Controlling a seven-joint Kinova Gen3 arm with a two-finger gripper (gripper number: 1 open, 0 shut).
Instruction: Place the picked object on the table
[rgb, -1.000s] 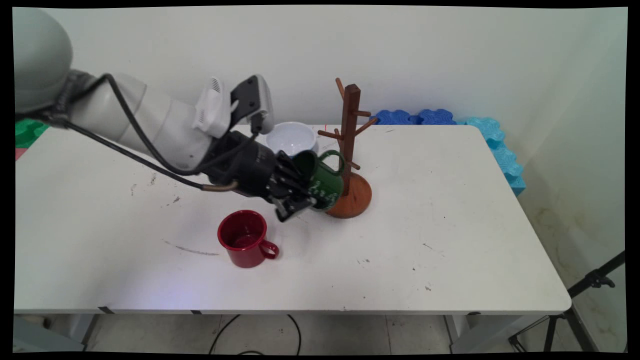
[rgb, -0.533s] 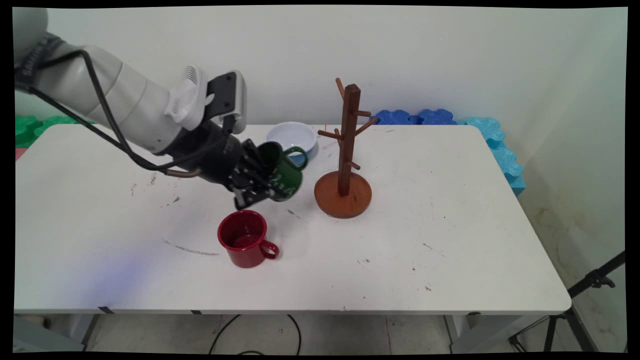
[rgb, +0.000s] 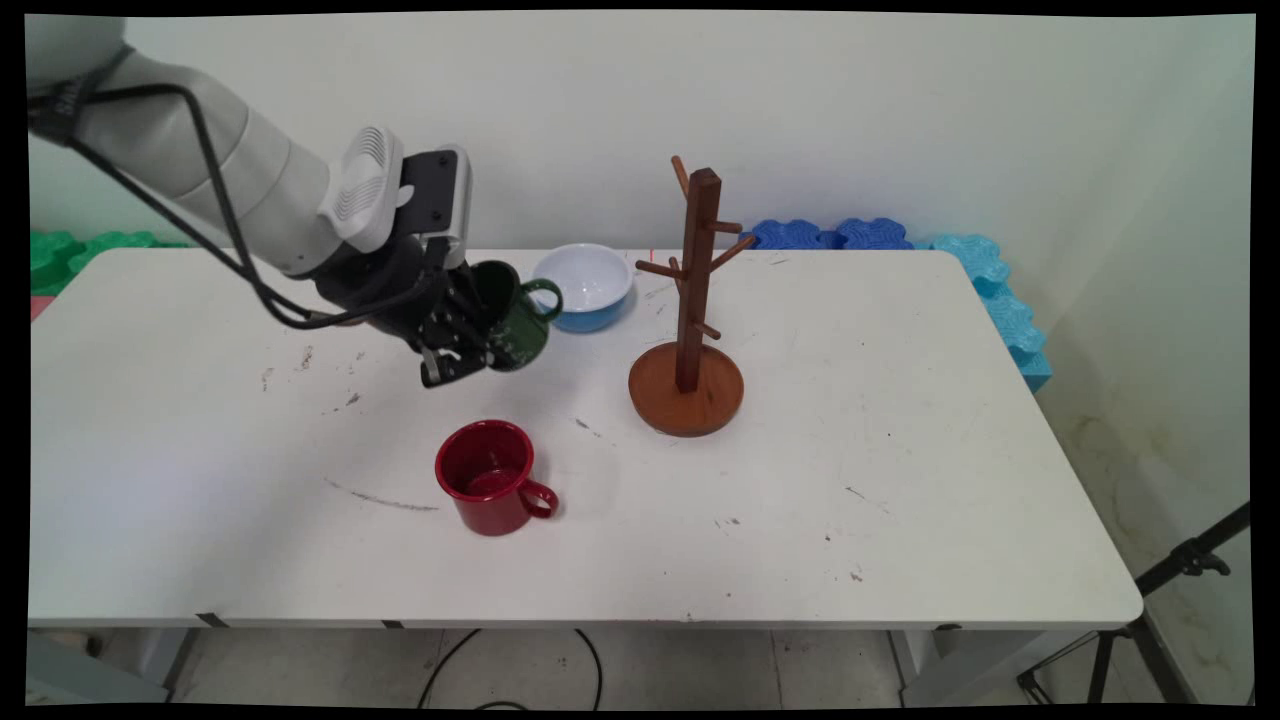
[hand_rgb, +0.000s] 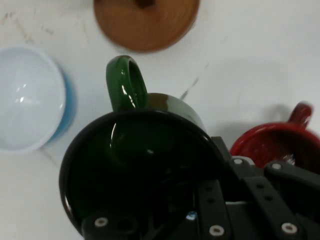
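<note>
Gripper (rgb: 462, 350) comes in from upper left, fingers clamped on the rim of a green mug (rgb: 516, 322), one finger inside, one outside; mug is held tilted above the table (rgb: 900, 420), handle toward the bowl; red mug (rgb: 489, 476) stands upright below and nearer the camera; white-and-blue bowl (rgb: 584, 286) sits just right of the green mug, farther back; wooden mug tree (rgb: 690, 330) stands further right, pegs bare.

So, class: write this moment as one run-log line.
gripper: shut on green enamel mug, lifted off white table | nearby: red enamel mug, blue-and-white bowl, wooden mug tree
</note>
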